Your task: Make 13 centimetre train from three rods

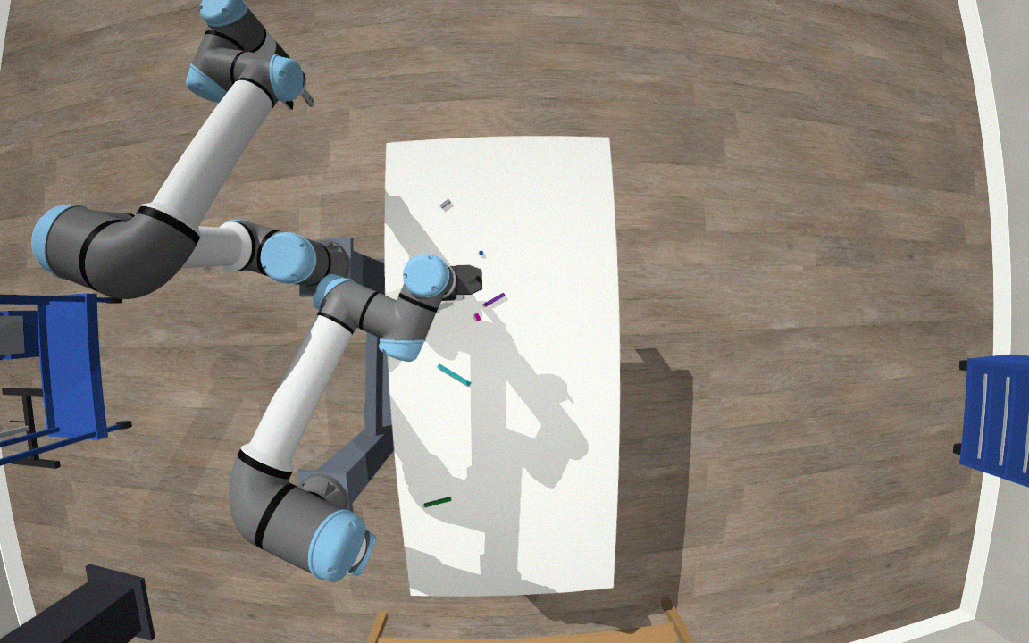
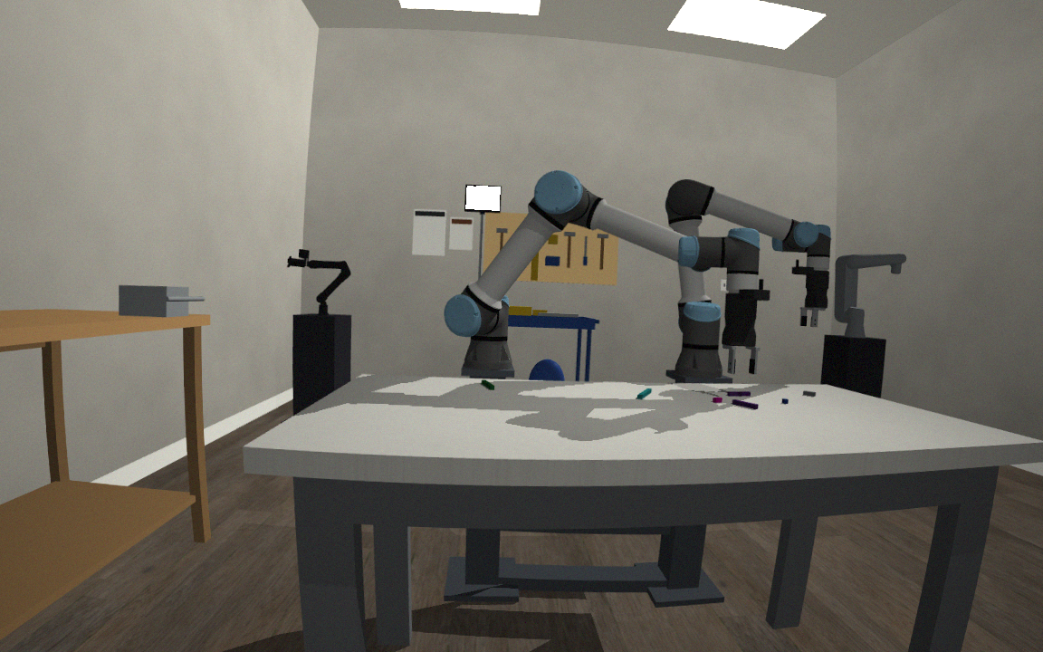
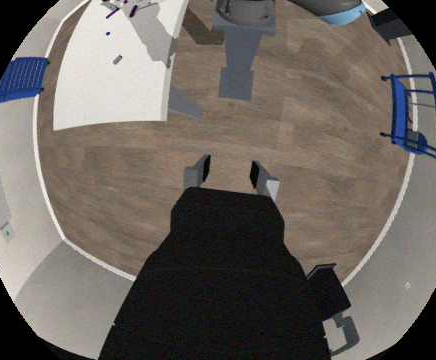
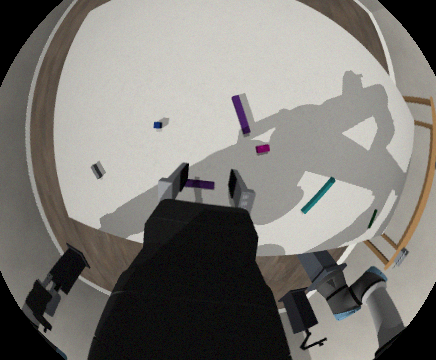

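Observation:
One purple rod (image 4: 241,115) (image 1: 494,299) (image 2: 744,403) lies apart, with the magenta rod (image 4: 262,148) (image 1: 476,317) (image 2: 717,399) near one end. A second purple rod (image 4: 200,184) (image 2: 738,394) lies in shadow below the right gripper. The blue rod (image 4: 157,125) (image 1: 481,253) and grey rod (image 4: 98,170) (image 1: 446,204) lie apart from them. The turquoise rod (image 4: 318,195) (image 1: 453,375) and green rod (image 4: 372,218) (image 1: 438,502) lie farther off. No rods touch end to end. My right gripper (image 4: 209,174) (image 2: 741,361) is open and empty above the table. My left gripper (image 3: 230,166) (image 2: 808,317) is open and empty over the floor.
The white table (image 1: 558,207) (image 2: 638,445) bears all the rods. The right arm reaches over its near-base edge and casts broad shadows. The left arm stands clear of the table. A wooden shelf (image 2: 88,326) stands beyond the table's far end from the grey rod.

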